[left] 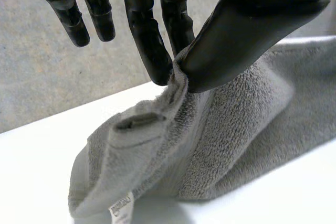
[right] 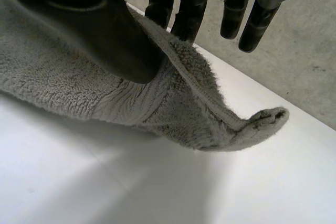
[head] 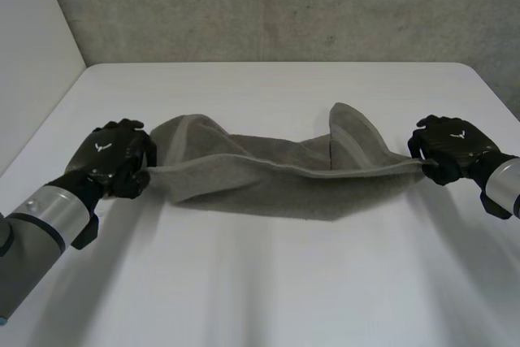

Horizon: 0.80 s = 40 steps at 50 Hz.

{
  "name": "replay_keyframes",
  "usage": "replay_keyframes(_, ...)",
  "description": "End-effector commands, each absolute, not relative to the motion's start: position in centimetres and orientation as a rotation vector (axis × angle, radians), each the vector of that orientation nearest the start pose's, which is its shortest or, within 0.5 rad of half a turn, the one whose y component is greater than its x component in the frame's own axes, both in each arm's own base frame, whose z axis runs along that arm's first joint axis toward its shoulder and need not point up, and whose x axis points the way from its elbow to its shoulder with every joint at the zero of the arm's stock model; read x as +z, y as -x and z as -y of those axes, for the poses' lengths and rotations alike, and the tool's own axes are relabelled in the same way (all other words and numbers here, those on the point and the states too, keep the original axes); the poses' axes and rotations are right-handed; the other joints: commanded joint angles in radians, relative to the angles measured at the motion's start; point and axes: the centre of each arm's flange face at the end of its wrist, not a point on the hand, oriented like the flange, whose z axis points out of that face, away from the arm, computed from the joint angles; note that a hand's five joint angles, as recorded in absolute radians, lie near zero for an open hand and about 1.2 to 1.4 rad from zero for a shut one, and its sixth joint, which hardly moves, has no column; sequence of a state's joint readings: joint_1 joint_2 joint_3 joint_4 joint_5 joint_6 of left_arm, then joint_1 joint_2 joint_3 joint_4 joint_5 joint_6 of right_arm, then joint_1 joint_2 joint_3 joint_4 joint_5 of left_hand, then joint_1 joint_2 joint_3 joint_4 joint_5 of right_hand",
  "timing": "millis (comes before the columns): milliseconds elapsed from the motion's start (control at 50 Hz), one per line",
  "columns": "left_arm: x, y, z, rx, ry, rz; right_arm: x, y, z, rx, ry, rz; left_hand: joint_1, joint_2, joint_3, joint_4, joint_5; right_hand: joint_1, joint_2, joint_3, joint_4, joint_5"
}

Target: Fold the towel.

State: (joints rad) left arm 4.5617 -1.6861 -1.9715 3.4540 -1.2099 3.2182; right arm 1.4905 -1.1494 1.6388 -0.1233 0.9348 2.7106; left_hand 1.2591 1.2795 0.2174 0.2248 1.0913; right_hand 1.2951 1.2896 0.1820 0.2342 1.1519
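A grey towel hangs stretched between my two hands a little above the white table, sagging in the middle. My left hand pinches the towel's left end. In the left wrist view the thumb presses the towel against the fingers, and a white label hangs at a corner below. My right hand pinches the right end. Its thumb clamps the towel edge against the fingers, with a corner curling past the fingertips.
The table's left edge runs beside a pale wall. A grey concrete-like wall stands behind the table's far edge.
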Motion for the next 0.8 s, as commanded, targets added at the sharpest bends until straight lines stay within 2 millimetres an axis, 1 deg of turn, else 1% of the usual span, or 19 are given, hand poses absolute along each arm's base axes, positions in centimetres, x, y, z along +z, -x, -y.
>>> replay_keyframes(20,15.9,20.4,25.5,-2.011,-0.802,-2.637,16.7,-16.1,33.2,-1.649,0.923,-2.144,-0.056,-0.077,-0.043,-0.050,-0.063,0.101,0.107,-0.007,-0.060,0.070)
replay_keyframes(40,15.9,20.4,25.5,-2.010,-0.803,-2.637,16.6,-16.1,33.2,-1.644,0.922,-2.144,-0.056,-0.077,-0.043,-0.050,-0.063,0.101,0.107,-0.007,-0.060,0.070)
replay_keyframes(80,15.0,20.4,25.6,-1.969,-0.814,-2.661,16.5,-15.8,33.2,-1.643,0.913,-2.153,-0.071,-0.091,-0.043,-0.050,-0.078,0.101,0.107,-0.007,-0.060,0.070)
replay_keyframes(120,14.7,20.4,25.7,-1.959,-0.813,-2.670,16.4,-15.6,33.3,-1.641,0.906,-2.157,-0.077,-0.097,-0.043,-0.050,-0.083,0.101,0.107,-0.007,-0.060,0.070)
replay_keyframes(260,14.9,20.4,26.1,-1.974,-0.809,-2.655,16.2,-15.2,33.2,-1.630,0.897,-2.156,-0.127,-0.147,-0.043,-0.050,-0.133,0.101,0.107,-0.007,-0.060,0.070)
replay_keyframes(300,14.9,20.4,26.2,-1.974,-0.807,-2.655,16.2,-15.3,33.2,-1.626,0.900,-2.149,-0.162,-0.182,-0.043,-0.050,-0.169,0.101,0.107,-0.007,-0.060,0.070)
replay_keyframes(340,14.9,20.4,26.2,-1.972,-0.807,-2.657,16.2,-15.3,33.0,-1.616,0.901,-2.143,-0.250,-0.270,-0.043,-0.050,-0.256,0.101,0.107,-0.007,-0.060,0.070)
replay_keyframes(360,14.9,20.4,26.2,-1.972,-0.807,-2.657,16.1,-15.4,32.9,-1.611,0.902,-2.138,-0.250,-0.270,-0.043,-0.050,-0.257,0.101,0.107,-0.007,-0.060,0.070)
replay_keyframes(460,14.2,20.3,26.1,-1.936,-0.803,-2.687,16.0,-15.5,32.7,-1.601,0.902,-2.135,-0.432,-0.452,-0.043,-0.050,-0.438,0.101,0.107,-0.007,-0.060,0.070)
replay_keyframes(600,14.0,20.1,26.3,-1.925,-0.790,-2.690,16.0,-15.2,32.7,-1.596,0.891,-2.147,-0.435,-0.455,-0.043,-0.050,-0.442,0.101,0.107,-0.007,-0.060,0.070)
replay_keyframes(640,13.7,19.9,26.4,-1.904,-0.785,-2.698,15.9,-15.2,32.7,-1.591,0.888,-2.149,-0.435,-0.455,-0.043,-0.050,-0.442,0.101,0.107,-0.007,-0.060,0.070)
replay_keyframes(800,13.1,19.8,26.5,-1.871,-0.818,-2.685,16.1,-14.3,32.9,-1.600,0.860,-2.169,-0.388,-0.409,-0.043,-0.050,-0.395,0.101,0.107,-0.007,-0.060,0.070)
